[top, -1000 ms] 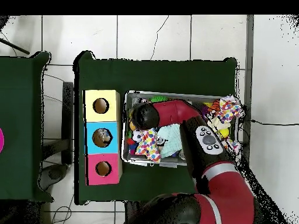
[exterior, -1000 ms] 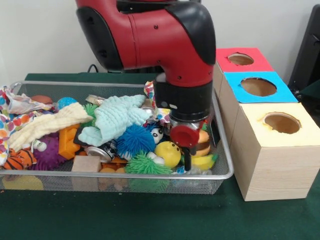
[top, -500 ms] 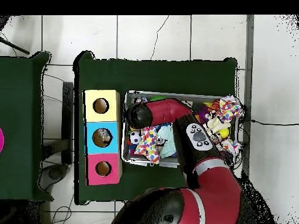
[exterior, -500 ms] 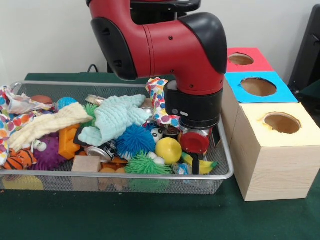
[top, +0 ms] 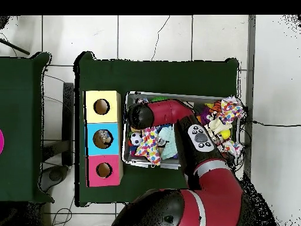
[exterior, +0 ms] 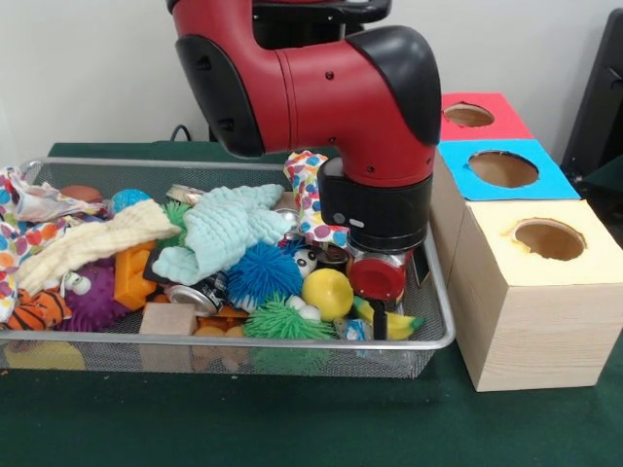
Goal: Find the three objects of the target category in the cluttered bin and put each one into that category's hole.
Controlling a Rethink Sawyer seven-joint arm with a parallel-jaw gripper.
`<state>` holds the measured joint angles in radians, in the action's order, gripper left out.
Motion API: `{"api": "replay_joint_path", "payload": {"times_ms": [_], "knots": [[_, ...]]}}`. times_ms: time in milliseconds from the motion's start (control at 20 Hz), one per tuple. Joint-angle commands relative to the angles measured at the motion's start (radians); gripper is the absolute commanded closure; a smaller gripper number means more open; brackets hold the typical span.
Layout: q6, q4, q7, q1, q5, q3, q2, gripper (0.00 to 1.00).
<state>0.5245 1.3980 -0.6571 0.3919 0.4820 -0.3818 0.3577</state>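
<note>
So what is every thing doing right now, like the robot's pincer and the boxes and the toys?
Pincer: down in the wire mesh bin, open or shut unclear.
Yellow-topped wooden box: hole open, looks empty.
Blue-topped box: something lies inside the hole.
Red-topped box: hole open.
Light blue knitted cloth: draped over the pile.
Polka-dot cloth: resting on the pile.
Yellow ball: lying in the bin.

A wire bin (exterior: 433, 292) sits on the worktop (exterior: 292, 428) with three boxes (exterior: 535, 292) in a row just beside its right end. Inside, a knitted cloth (exterior: 229, 229) lies atop the heap, a spiky ball (exterior: 263, 272) before it, a smooth ball (exterior: 326, 292) to the right.
</note>
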Motion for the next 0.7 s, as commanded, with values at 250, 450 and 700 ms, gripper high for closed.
{"api": "replay_joint_path", "payload": {"times_ms": [250, 450, 700], "knots": [[0.040, -0.103, -0.067, 0.042, -0.035, -0.038, -0.127, 0.00], [0.074, -0.087, -0.075, 0.038, -0.054, -0.028, -0.091, 0.00], [0.098, -0.080, -0.093, 0.019, -0.068, -0.018, -0.062, 0.00]]}}
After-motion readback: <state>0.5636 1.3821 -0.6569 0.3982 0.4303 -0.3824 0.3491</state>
